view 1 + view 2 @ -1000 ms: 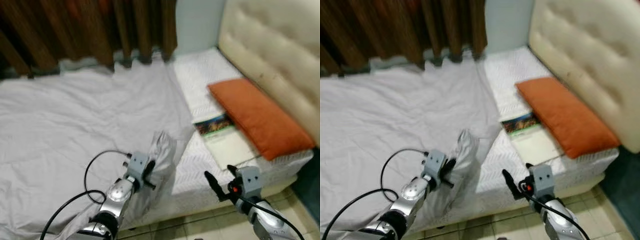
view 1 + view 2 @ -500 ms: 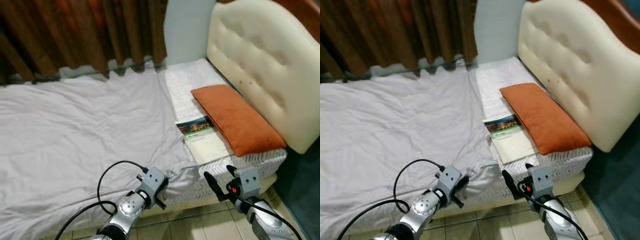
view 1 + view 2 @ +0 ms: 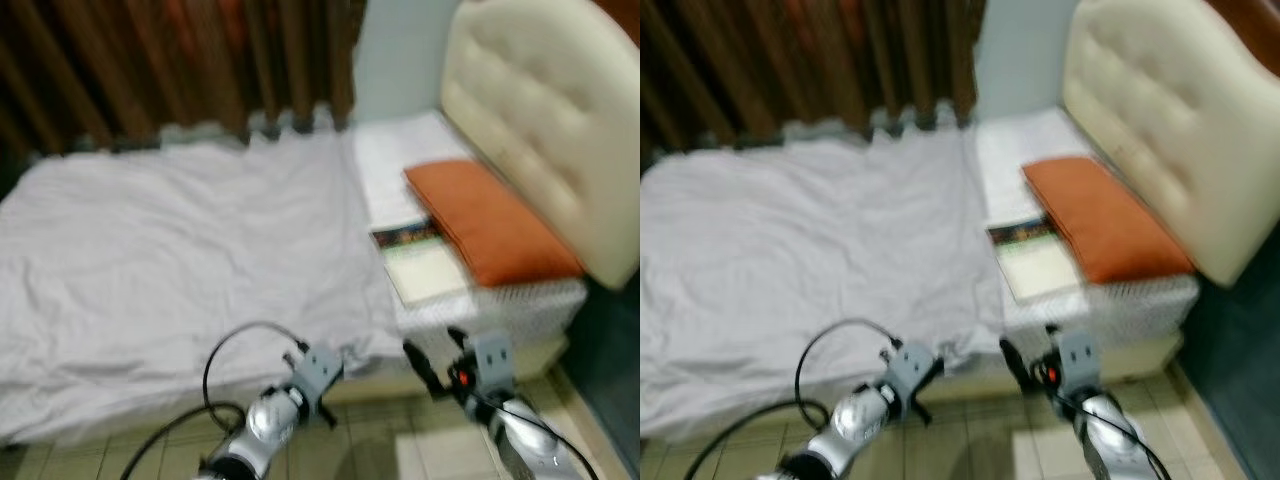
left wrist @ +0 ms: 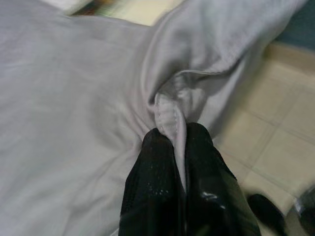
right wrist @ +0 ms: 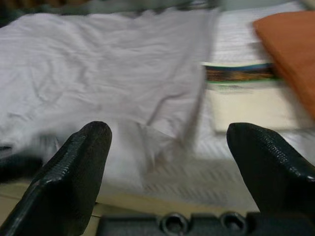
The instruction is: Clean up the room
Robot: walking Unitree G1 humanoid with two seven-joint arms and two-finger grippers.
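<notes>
Midway through tidying, the left gripper (image 4: 179,142) pinches the hem of the grey bedsheet (image 3: 190,240) at the mattress's near edge, the sheet spread but wrinkled. Alongside, the right gripper (image 5: 167,147) hangs spread and empty. Beside the orange pillow (image 3: 490,220), a book (image 3: 420,258) awaits clearing.

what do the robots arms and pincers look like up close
Both arms are rounded silver metal. A black cable loops from the left arm. Each wrist carries a boxy grey block; the right one bears a red spot. Each pincer has two long black fingers with a finely textured surface.
</notes>
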